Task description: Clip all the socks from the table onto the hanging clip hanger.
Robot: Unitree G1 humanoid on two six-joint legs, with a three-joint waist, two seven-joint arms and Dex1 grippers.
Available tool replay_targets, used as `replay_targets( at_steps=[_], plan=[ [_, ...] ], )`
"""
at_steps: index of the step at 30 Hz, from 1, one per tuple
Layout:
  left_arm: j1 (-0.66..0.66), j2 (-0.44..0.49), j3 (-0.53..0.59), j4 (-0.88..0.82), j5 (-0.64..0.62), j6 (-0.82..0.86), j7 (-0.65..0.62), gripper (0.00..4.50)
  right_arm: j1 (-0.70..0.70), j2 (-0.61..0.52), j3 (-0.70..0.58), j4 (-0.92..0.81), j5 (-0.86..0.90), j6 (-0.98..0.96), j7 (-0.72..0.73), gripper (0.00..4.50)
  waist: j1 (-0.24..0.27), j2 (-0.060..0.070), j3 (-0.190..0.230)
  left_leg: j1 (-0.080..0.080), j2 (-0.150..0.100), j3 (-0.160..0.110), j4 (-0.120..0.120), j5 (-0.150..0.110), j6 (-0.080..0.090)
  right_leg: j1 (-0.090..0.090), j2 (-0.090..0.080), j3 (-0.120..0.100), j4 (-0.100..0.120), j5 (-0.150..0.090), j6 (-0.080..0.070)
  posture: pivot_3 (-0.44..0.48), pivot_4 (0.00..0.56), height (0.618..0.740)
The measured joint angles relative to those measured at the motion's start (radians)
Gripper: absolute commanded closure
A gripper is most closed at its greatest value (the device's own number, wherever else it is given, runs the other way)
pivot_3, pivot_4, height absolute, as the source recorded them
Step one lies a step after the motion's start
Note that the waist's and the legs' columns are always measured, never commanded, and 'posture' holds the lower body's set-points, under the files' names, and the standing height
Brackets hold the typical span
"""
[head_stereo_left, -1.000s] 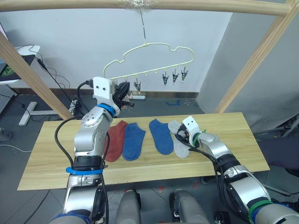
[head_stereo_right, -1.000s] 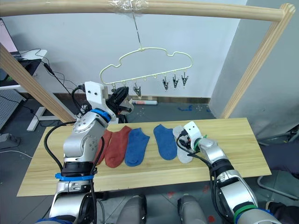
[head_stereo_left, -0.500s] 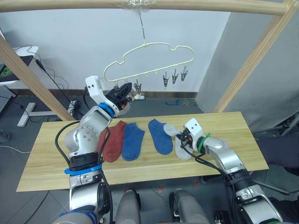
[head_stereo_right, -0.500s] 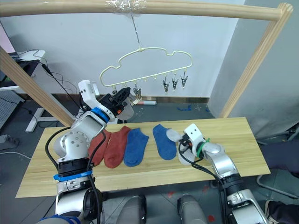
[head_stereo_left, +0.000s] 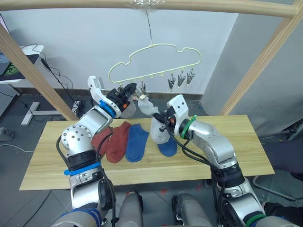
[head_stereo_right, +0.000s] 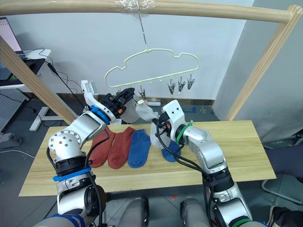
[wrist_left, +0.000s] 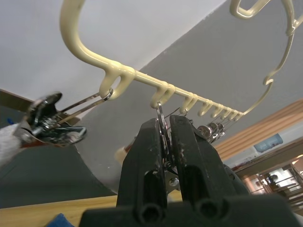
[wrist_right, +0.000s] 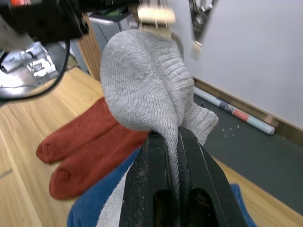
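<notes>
The pale-yellow clip hanger hangs from the top pole. My left gripper is raised beneath its left end, shut on the wire of one grey clip. My right gripper is shut on a light grey sock and holds it up beside the left gripper. The sock's top fold is right at the clip that my left gripper holds; I cannot tell whether that clip bites it. Two rust-red socks and a blue sock lie flat on the table. A second blue sock lies partly behind the hanging grey one.
Three free clips dangle at the hanger's right end. Slanted wooden poles stand at both ends of the table, with a crossbar overhead. The table's right half is bare wood.
My right gripper has lifted the grey sock off the table, up and to the left, to the hanger's left clips. The left gripper stays at its clip.
</notes>
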Motion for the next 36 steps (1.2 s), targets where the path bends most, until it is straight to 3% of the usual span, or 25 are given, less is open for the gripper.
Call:
replay_targets(
  at_steps=[36],
  plan=[
    [0.023, 0.010, -0.013, -0.008, -0.042, -0.032, 0.023, 4.50, -0.016, 0.108, -0.059, 0.013, 0.113, 0.048, -0.099, 4.42, -0.001, 0.000, 0.000, -0.002, 0.000, 0.000, -0.001, 0.000, 0.000, 0.000, 0.000, 0.000, -0.004, 0.000, 0.000, 0.034, 0.202, 0.740]
  ],
)
